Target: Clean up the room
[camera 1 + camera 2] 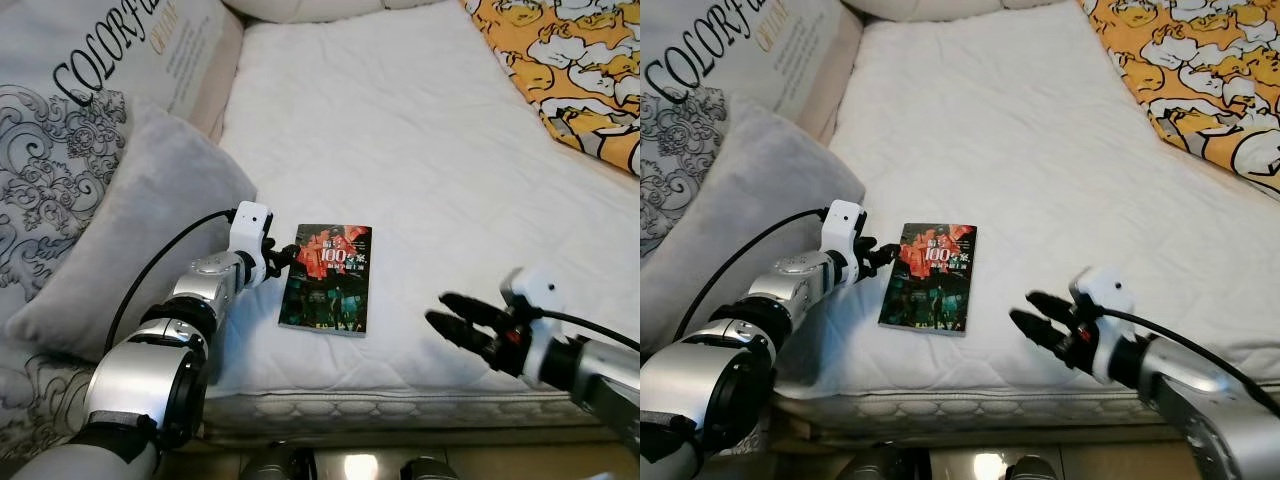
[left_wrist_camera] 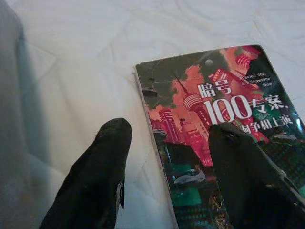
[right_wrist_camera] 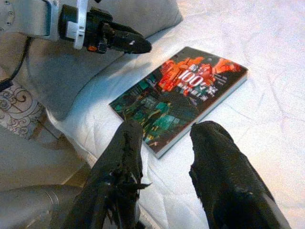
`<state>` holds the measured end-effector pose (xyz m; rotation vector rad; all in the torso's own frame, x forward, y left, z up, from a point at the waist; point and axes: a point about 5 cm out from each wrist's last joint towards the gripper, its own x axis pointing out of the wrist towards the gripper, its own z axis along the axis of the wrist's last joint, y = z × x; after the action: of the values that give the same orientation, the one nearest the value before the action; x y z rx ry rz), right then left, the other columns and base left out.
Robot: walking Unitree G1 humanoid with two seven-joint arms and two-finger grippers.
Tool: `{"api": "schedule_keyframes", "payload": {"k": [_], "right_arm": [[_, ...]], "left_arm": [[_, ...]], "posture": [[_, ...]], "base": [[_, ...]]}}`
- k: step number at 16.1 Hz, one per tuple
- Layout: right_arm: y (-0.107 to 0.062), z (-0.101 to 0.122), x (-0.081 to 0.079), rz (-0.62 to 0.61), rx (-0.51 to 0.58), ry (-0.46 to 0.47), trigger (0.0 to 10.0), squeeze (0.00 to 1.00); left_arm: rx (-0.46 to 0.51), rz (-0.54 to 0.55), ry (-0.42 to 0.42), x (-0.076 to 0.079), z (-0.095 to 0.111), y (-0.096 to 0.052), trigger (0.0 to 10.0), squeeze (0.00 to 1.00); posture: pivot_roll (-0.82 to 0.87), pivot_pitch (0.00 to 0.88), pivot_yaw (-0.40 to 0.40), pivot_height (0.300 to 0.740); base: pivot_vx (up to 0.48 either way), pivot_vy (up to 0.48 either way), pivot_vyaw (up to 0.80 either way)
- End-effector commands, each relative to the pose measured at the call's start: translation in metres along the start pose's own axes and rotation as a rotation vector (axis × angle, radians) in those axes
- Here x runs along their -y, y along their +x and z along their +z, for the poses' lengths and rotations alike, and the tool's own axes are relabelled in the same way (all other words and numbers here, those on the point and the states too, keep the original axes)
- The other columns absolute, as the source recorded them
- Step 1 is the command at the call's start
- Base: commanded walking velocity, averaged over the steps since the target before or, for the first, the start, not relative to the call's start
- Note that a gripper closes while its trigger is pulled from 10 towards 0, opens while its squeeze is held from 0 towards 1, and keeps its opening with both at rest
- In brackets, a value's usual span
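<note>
One claw hovers by one book at the bed's near edge.
Our left claw (image 1: 283,256), spread, is at the book's left edge at centre frame; our right claw (image 1: 462,327), also spread, waits lower right, empty.

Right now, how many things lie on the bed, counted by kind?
Book: 1
Grey pillow: 1
Yellow patterned blanket: 1
Big printed pillow: 1
Cream bolster: 1
Total: 5
</note>
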<state>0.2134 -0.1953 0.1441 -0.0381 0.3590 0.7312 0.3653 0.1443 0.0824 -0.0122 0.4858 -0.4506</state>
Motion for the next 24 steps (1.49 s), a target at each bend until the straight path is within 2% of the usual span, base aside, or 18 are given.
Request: {"api": "schedule_keyframes", "payload": {"k": [1, 2, 3, 4, 6, 8, 10, 12, 13, 14, 16, 21, 24], "right_arm": [[0.005, 0.0, 0.001, -0.024, 0.01, -0.011, 10.0, 0.0], [0.01, -0.002, 0.001, -0.048, 0.022, 0.005, 10.0, 0.0], [0.013, -0.003, 0.002, -0.074, 0.027, 0.012, 10.0, 0.0], [0.018, -0.007, 0.005, -0.145, 0.035, 0.018, 10.0, 0.0], [0.028, -0.012, 0.007, -0.244, 0.082, 0.077, 10.0, 0.0], [0.035, -0.01, 0.01, -0.347, 0.138, 0.141, 10.0, 0.0], [0.04, -0.007, 0.018, -0.478, 0.186, 0.162, 10.0, 0.0], [0.04, -0.009, 0.023, -0.581, 0.19, 0.179, 10.0, 0.0], [0.043, -0.009, 0.02, -0.564, 0.193, 0.176, 10.0, 0.0], [0.048, -0.012, 0.016, -0.547, 0.157, 0.107, 10.0, 0.0], [0.057, -0.014, 0.014, -0.547, 0.131, 0.082, 10.0, 0.0], [0.062, -0.018, 0.004, -0.488, 0.106, 0.017, 10.0, 0.0], [0.06, -0.021, 0.003, -0.501, 0.102, 0.021, 10.0, 0.0]], "left_arm": [[0.017, 0.018, -0.015, -0.011, -0.001, -0.006, 10.0, 1.0], [0.056, -0.006, -0.094, -0.012, 0.003, -0.007, 10.0, 0.66], [0.066, -0.011, -0.114, -0.013, 0.005, -0.007, 10.0, 0.0], [0.112, -0.044, -0.143, -0.012, 0.009, -0.009, 10.0, 0.0], [0.246, -0.076, -0.025, -0.005, 0.014, -0.012, 10.0, 0.0], [0.409, -0.032, 0.011, 0.009, 0.022, -0.029, 10.0, 0.0], [0.468, 0.016, 0.015, 0.024, 0.02, -0.05, 10.0, 0.0], [0.467, 0.072, 0.012, 0.032, 0.007, -0.063, 10.0, 0.0], [0.459, 0.107, 0.017, 0.035, 0.001, -0.072, 10.0, 0.0], [0.447, 0.161, 0.016, 0.034, -0.006, -0.082, 10.0, 0.0], [0.393, 0.253, 0.017, 0.028, -0.017, -0.094, 10.0, 0.0], [0.35, 0.316, 0.009, 0.027, -0.022, -0.105, 10.0, 0.0], [0.32, 0.317, 0.003, 0.031, -0.024, -0.107, 10.0, 0.1]], "posture": [[-0.16, 0.0, 0.151, 0.74], [-0.16, 0.0, 0.152, 0.74], [-0.15, 0.0, 0.152, 0.74], [-0.14, 0.0, 0.15, 0.74], [-0.11, 0.0, 0.137, 0.74], [-0.1, 0.0, 0.126, 0.74], [-0.08, 0.0, 0.113, 0.74], [-0.07, 0.0, 0.093, 0.74], [-0.06, 0.0, 0.09, 0.74], [-0.04, 0.0, 0.074, 0.74], [-0.01, 0.0, 0.045, 0.74], [0.0, 0.0, 0.036, 0.74], [-0.01, 0.0, 0.044, 0.74]], "base": [[0.0, 0.0, 0.0], [0.0, 0.0, 0.0], [0.0, 0.0, 0.0], [0.0, 0.0, 0.0], [0.0, 0.0, 0.0], [0.0, 0.0, 0.0], [0.0, 0.0, 0.0], [0.0, -0.306, 0.0], [0.0, -0.39, 0.0], [0.0, -0.428, 0.0], [0.0, -0.431, 0.0], [0.0, -0.431, 0.0], [0.0, -0.416, 0.0]]}}
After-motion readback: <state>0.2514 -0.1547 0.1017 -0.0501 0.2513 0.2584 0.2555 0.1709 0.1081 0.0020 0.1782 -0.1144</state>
